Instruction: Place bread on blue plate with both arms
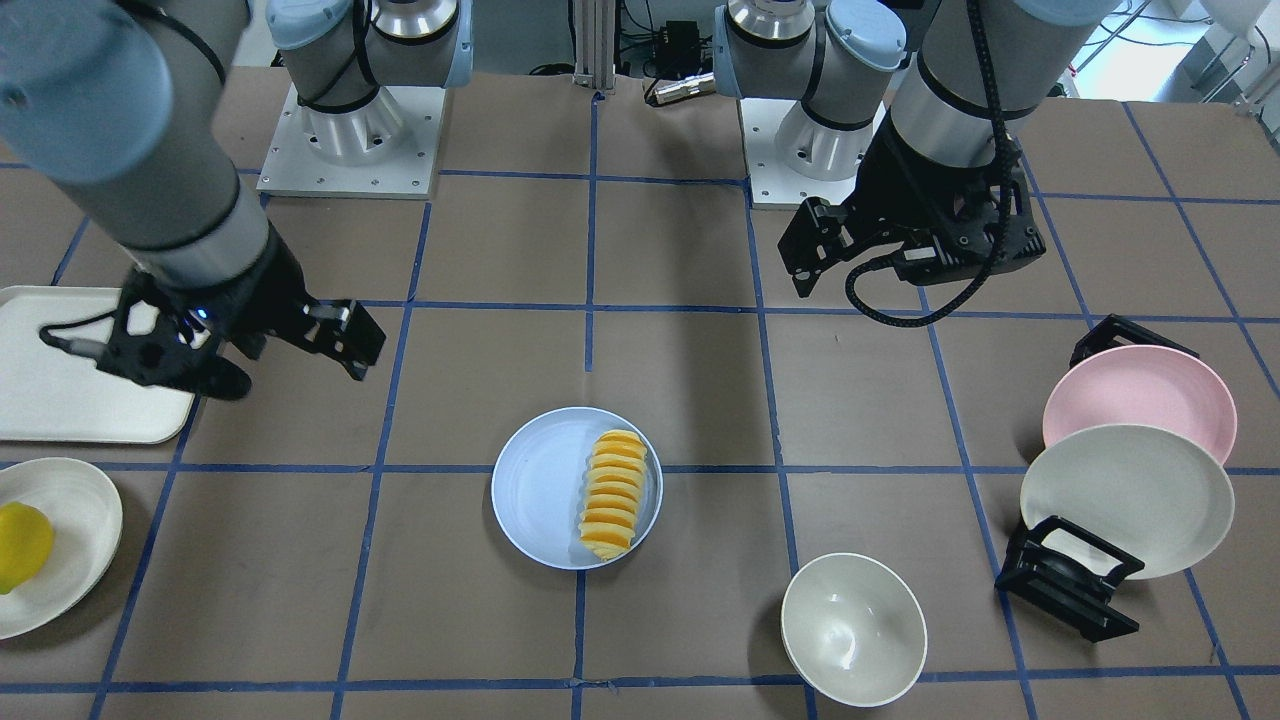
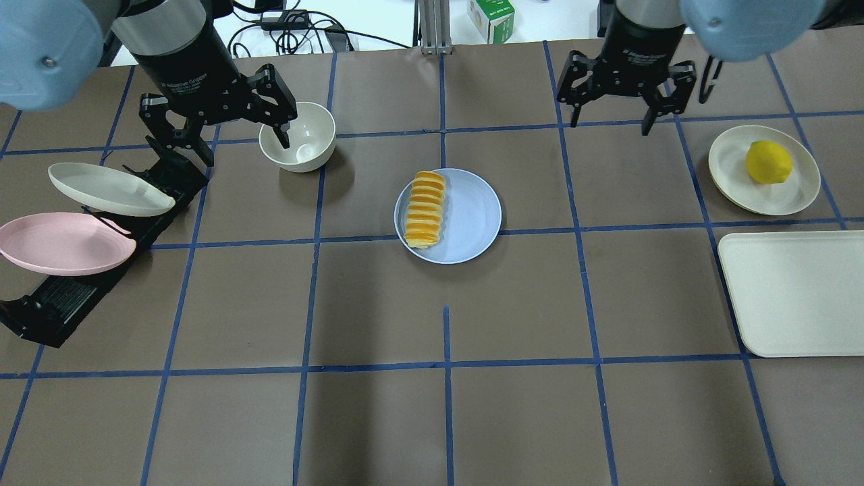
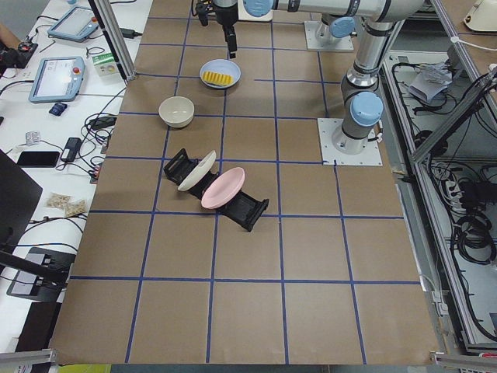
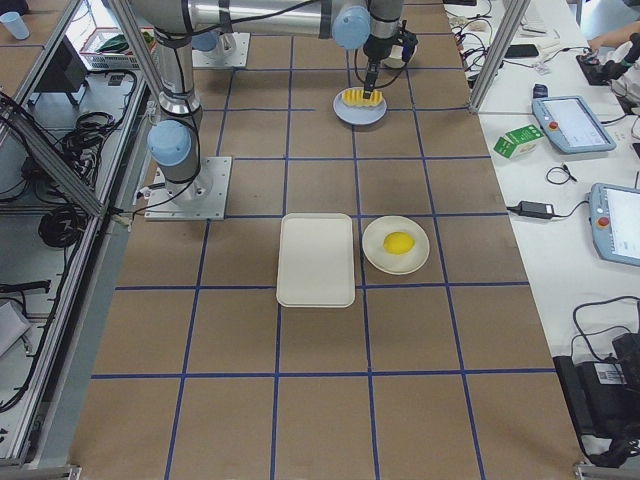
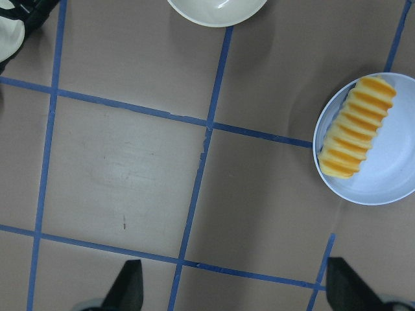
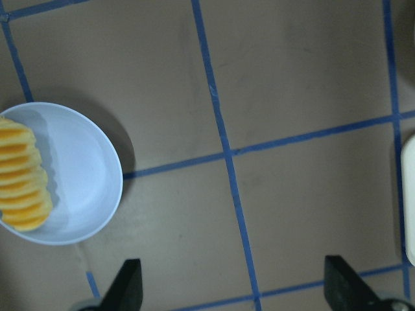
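- Bread (image 2: 426,209) lay flat on the blue plate (image 2: 472,216), on the half nearer the left arm; placement judged done.
- Left gripper (image 2: 244,152) and right gripper (image 2: 611,125): fingers apart, empty, well clear either side, presumably to avoid disturbing the bread.

The left pincer (image 2: 245,150) hangs with its jaws spread wide, holding nothing, fingers pointing down. The right pincer (image 2: 610,125), well apart from it, is likewise spread and holds nothing.
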Robot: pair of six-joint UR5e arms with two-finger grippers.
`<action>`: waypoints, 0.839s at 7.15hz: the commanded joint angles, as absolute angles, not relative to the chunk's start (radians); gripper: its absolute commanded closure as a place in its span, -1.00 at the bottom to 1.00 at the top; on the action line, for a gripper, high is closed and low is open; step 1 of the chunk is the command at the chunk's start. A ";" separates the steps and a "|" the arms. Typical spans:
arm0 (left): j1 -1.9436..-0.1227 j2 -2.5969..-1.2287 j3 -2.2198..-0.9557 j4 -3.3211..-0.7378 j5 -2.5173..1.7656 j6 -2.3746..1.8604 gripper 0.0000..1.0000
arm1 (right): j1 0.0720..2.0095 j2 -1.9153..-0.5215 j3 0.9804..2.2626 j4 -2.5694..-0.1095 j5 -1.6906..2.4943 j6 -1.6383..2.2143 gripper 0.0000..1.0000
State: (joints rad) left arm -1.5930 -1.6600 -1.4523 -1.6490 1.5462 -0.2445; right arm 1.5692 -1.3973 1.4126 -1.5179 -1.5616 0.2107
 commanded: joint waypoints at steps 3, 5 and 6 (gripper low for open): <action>-1.591 -1.661 -1.453 -1.654 1.548 -0.232 -1.00 | 1.554 -1.511 1.408 -1.416 -1.540 0.184 -1.00; -1.586 -1.673 -1.447 -1.658 1.546 -0.137 -1.00 | 1.562 -1.513 1.410 -1.401 -1.546 0.192 -1.00; -1.594 -1.681 -1.444 -1.657 1.546 -0.070 -1.00 | 1.565 -1.513 1.410 -1.394 -1.543 0.187 -1.00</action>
State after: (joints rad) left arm -1.5893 -1.6721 -1.4471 -1.6554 1.5468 -0.1446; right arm 1.5611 -1.5119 1.4097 -1.4029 -1.5447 0.1890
